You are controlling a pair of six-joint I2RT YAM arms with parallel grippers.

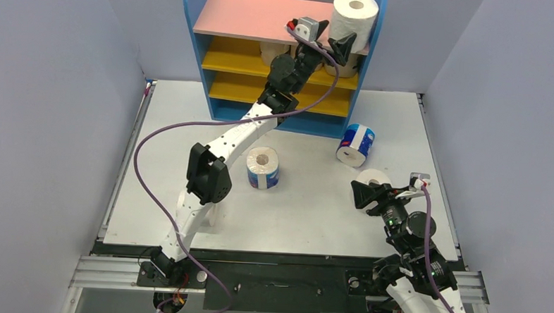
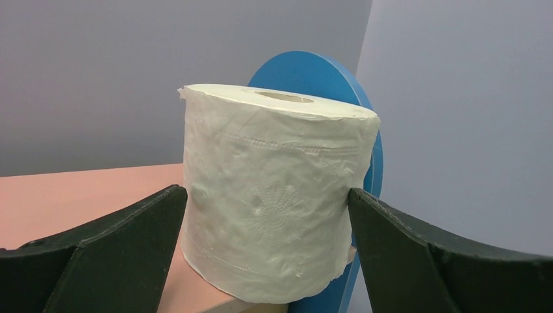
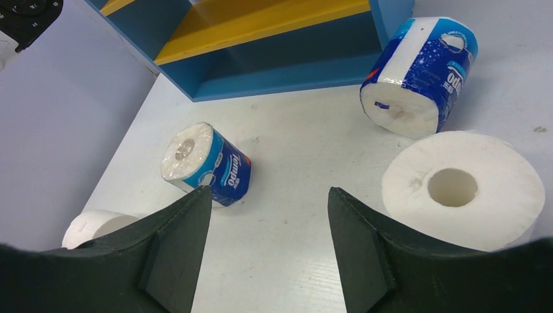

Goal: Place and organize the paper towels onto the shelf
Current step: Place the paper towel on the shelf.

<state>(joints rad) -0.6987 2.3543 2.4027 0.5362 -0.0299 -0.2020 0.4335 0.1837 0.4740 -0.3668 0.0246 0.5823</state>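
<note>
A lab test cell (grey partition walls (image 1: 43, 104)) around a white table (image 1: 300, 214).

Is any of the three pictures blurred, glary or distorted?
Top external: even light, sharp, soft shadows only under the shelf boards. Left wrist: the white roll sharp, its embossing clear; the left pincer fingers dark and a little soft. Right wrist: wide-angle bend at the edges; the wrapped blue rolls readable.

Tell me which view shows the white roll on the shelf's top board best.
Left wrist: the roll fills the frame between the open left tool. Top external shows it small, partly behind that tool. Right wrist misses it.
</note>
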